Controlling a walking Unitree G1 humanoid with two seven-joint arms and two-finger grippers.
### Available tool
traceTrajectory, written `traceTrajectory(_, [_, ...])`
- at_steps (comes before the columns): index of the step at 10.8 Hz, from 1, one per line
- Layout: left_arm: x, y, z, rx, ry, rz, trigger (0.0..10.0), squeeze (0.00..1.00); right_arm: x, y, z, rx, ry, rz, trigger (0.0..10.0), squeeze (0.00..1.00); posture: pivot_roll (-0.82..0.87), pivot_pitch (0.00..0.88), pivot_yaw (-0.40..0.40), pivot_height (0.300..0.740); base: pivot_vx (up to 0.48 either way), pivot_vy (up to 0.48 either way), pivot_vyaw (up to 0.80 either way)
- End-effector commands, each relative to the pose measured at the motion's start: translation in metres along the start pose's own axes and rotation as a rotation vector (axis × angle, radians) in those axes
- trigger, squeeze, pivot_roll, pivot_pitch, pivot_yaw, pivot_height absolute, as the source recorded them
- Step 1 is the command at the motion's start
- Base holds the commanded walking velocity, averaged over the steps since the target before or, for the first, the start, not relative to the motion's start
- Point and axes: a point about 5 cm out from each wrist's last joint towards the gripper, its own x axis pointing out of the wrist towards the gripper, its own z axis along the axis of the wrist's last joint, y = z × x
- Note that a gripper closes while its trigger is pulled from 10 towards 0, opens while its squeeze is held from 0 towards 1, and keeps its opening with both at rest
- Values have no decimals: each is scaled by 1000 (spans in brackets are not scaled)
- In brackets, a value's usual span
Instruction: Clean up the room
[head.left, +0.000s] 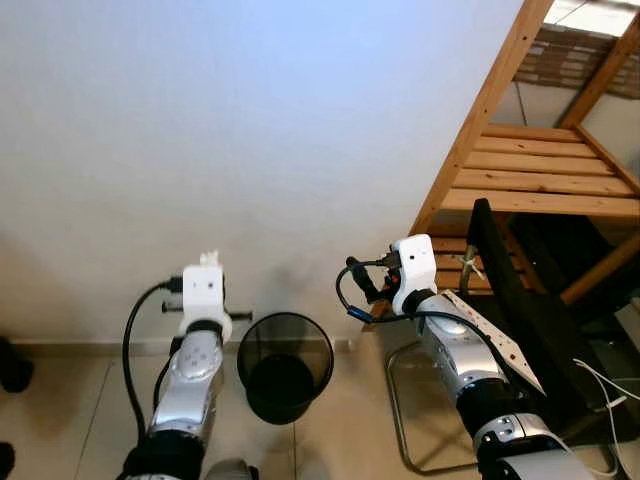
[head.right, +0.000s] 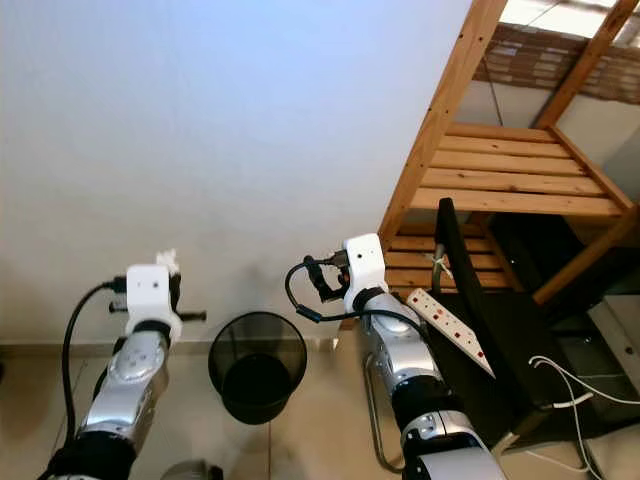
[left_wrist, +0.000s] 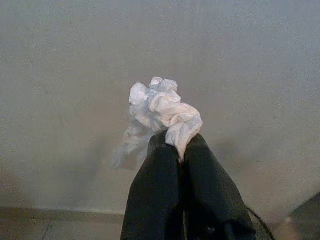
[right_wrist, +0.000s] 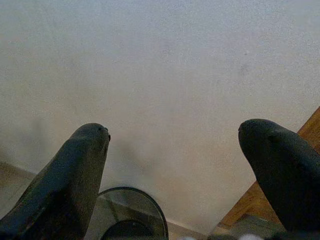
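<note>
- The left gripper (left_wrist: 175, 150) pinches a crumpled white paper wad (left_wrist: 160, 115) between closed fingers, raised beside the black mesh wastebasket (head.left: 285, 365), likely for dropping in.
- The right gripper (right_wrist: 175, 160) hovers nearby, fingers spread wide, empty.

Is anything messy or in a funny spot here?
Yes. A white power strip lies slanted across the black frame by the wooden shelf, and loose white cables trail below it. The left claw is shut on a crumpled tissue, near the black bin.
</note>
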Motion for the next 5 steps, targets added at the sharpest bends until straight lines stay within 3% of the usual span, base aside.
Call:
traceTrajectory(1, [3, -1, -1, 17, 7, -13, 10000, 0, -3, -4, 1, -17, 2, -6, 10000, 122, 81, 25, -146, 740, 0, 0, 0])
traceTrajectory(3, [5, 7, -15, 63, 74, 22, 10000, 0, -16, -9, 2, -20, -24, -10, 10000, 125, 15, 91, -199, 740, 0, 0, 0])
traceTrajectory(5, [5, 5, -24, 83, 74, 17, 10000, 0, -54, -30, -2, -65, 12, -17, 10000, 133, -79, 180, -269, 740, 0, 0, 0])
